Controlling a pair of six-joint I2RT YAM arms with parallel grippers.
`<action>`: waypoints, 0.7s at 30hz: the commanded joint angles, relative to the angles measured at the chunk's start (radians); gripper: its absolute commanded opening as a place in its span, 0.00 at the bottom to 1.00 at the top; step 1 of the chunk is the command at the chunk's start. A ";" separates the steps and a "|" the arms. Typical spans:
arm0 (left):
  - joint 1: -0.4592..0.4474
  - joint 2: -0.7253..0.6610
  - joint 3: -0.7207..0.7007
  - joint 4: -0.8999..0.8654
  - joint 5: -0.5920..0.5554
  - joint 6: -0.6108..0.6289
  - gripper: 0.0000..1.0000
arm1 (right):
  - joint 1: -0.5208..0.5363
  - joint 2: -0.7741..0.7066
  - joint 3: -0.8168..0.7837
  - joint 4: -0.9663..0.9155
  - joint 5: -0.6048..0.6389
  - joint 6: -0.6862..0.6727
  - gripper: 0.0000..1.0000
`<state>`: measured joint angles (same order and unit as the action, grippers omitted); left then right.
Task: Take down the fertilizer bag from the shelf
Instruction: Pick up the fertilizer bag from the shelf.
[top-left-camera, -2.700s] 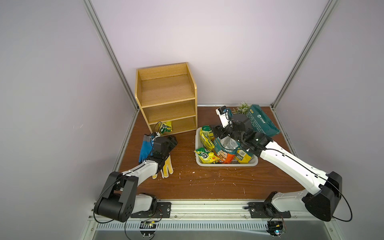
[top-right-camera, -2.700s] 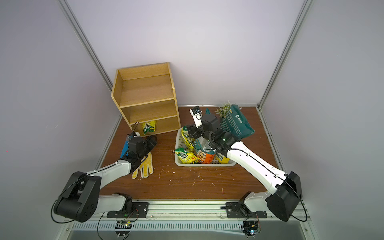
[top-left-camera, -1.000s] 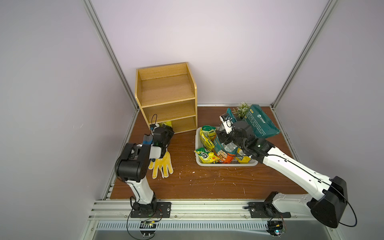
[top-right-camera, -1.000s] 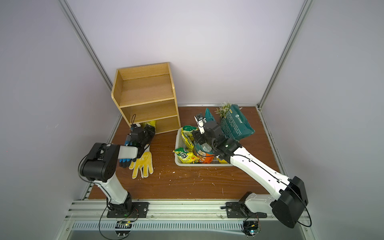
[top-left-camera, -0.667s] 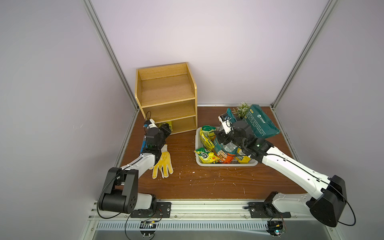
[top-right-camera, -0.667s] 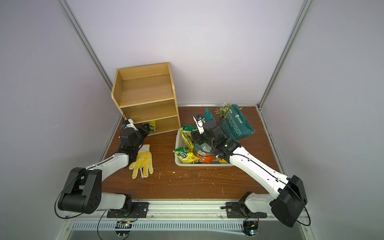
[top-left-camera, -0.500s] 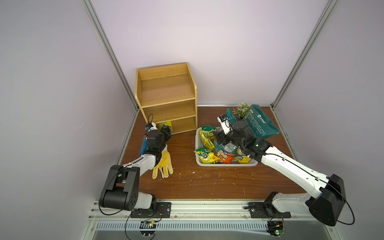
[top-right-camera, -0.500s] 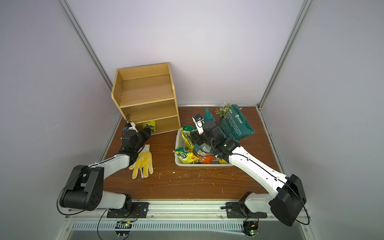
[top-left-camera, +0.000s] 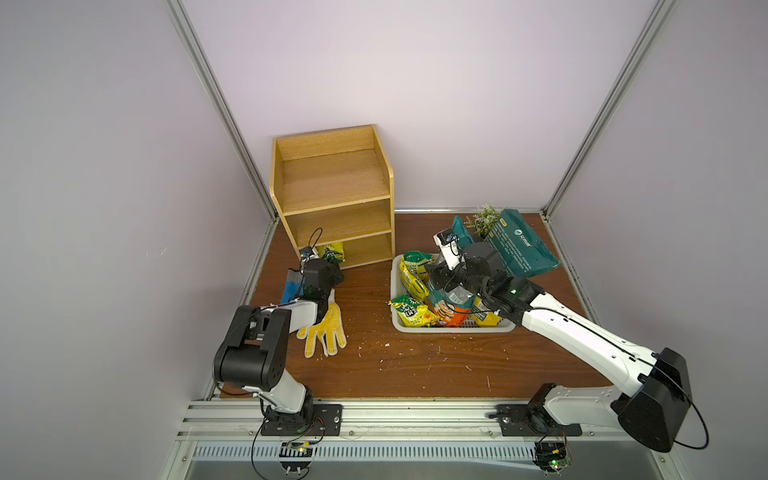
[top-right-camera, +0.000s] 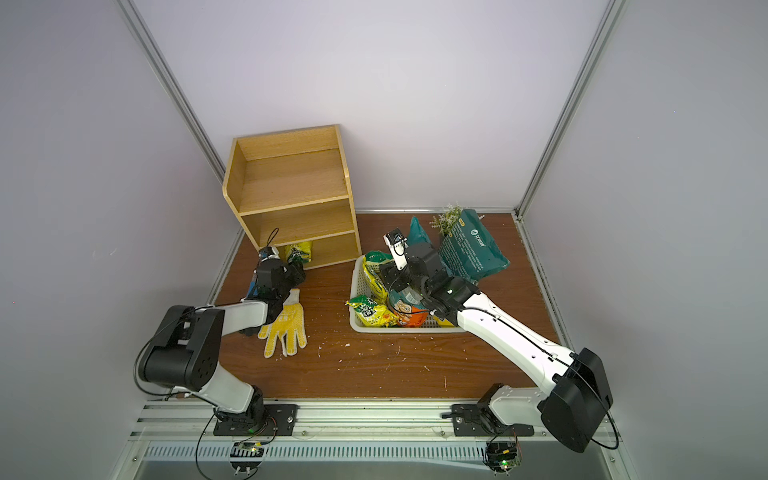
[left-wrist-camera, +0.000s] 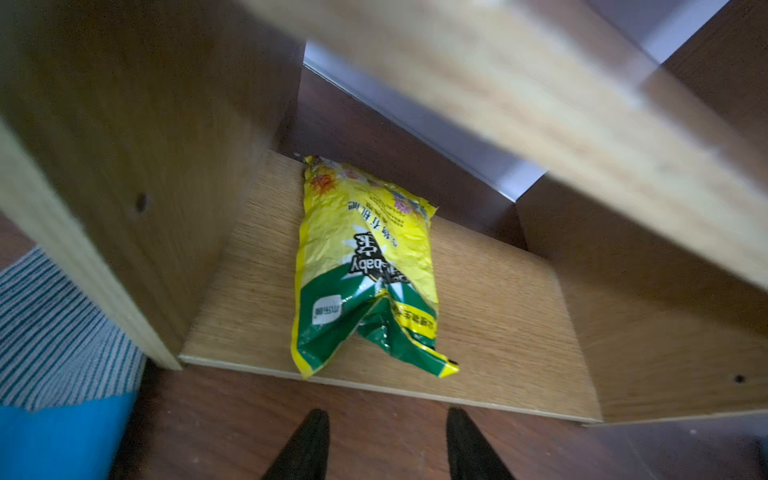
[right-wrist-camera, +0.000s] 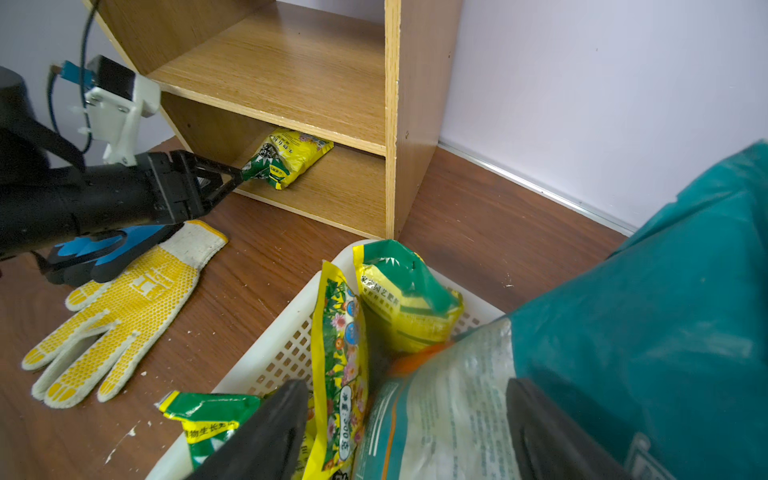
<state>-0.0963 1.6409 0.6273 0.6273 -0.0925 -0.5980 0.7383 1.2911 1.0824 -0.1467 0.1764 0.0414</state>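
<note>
The left fingers (right-wrist-camera: 227, 178) are partly apart and hold nothing, just beside the fertilizer bag (left-wrist-camera: 365, 266). The bag lies at the left end of the shelf's (top-left-camera: 332, 183) bottom board, not yet taken down. The right fingers (top-left-camera: 438, 279) are spread wide over the basket (top-left-camera: 453, 330).

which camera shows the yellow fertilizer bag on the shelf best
The left wrist view: the whole fertilizer bag lies close up on the bottom tier of the shelf, print showing. The right wrist view shows the bag small, from the side. Both top views catch only its front end.
</note>
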 joint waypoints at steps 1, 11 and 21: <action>0.035 0.105 0.087 0.020 0.020 0.015 0.52 | 0.004 0.001 0.017 0.019 -0.007 -0.002 0.82; 0.058 0.119 -0.045 0.345 0.126 -0.242 0.54 | 0.004 0.053 0.038 0.003 -0.013 -0.013 0.82; 0.060 0.305 -0.220 1.078 0.262 -0.815 0.54 | 0.006 0.122 0.071 -0.015 -0.071 -0.006 0.82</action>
<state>-0.0467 1.8553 0.4179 1.3685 0.1246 -1.1645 0.7383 1.4147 1.1057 -0.1669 0.1425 0.0330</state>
